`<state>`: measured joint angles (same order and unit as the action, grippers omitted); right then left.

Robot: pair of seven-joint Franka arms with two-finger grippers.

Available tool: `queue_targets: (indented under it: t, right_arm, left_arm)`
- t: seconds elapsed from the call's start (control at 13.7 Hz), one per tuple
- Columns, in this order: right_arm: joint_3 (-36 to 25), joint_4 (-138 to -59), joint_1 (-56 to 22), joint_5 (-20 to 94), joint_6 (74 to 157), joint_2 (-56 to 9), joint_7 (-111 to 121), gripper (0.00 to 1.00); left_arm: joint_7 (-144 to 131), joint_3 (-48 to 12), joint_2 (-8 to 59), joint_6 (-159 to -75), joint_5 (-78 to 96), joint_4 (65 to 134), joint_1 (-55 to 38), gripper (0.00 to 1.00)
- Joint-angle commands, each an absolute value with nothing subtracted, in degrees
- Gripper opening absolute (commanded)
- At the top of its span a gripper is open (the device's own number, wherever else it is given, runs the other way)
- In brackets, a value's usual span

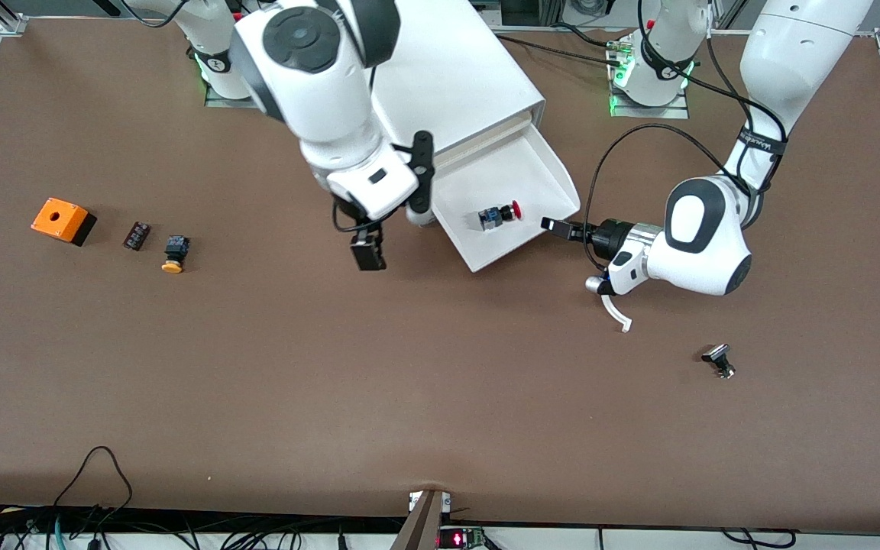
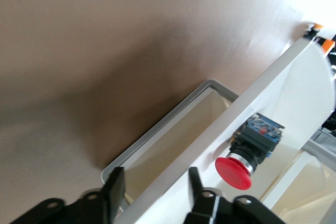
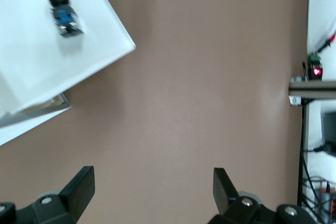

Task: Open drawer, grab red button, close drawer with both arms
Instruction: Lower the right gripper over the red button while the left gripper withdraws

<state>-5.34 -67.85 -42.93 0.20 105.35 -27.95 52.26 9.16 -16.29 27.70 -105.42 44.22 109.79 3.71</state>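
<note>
The drawer (image 1: pixel 520 164) stands pulled out of the white cabinet (image 1: pixel 463 69). The button (image 1: pixel 499 215), red cap on a black and blue body, lies on its side on the drawer floor. My left gripper (image 1: pixel 551 224) is low at the drawer's front corner toward the left arm's end. In the left wrist view its fingers (image 2: pixel 115 187) stand apart astride the drawer's front wall (image 2: pixel 210 145), with the button (image 2: pixel 247 153) just inside. My right gripper (image 1: pixel 367 252) hangs open and empty over bare table beside the drawer (image 3: pixel 31 61). The right wrist view also shows the button (image 3: pixel 60 6).
Toward the right arm's end lie an orange box with a hole (image 1: pixel 63 220), a small black block (image 1: pixel 137 235) and a yellow-capped button (image 1: pixel 175 253). A small black and silver part (image 1: pixel 719 360) lies toward the left arm's end, nearer the camera than the drawer.
</note>
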Motion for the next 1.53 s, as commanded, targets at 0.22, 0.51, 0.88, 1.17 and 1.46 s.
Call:
queue_targets:
  t: [0.22,0.51,0.88,1.17,1.46]
  right_arm:
    - [-6.07,-64.26,-48.60,-0.26,103.45,-32.86,56.24,1.00]
    - [-5.80,-59.95,-50.88,-0.09,98.26,-36.29,59.85,1.00]
    - [-5.71,-55.73,-53.52,0.00,99.58,-41.12,61.08,1.00]
    - [-5.71,-55.55,-55.11,1.22,101.07,-42.62,60.65,1.00]
    - [-5.80,-55.55,-55.02,2.99,104.58,-45.43,59.95,1.00]
  left_arm:
    - [2.12,-15.47,14.53,-101.26,30.62,107.67,7.73,1.00]
    - [0.62,-14.51,5.74,-98.27,18.58,107.58,10.02,1.00]
    - [0.97,-13.19,-0.95,-93.60,3.10,103.45,10.02,1.00]
    - [1.41,-11.52,-5.09,-93.78,0.62,103.09,10.02,1.00]
    - [-0.43,-10.46,-7.38,-91.93,-0.70,103.36,10.54,1.00]
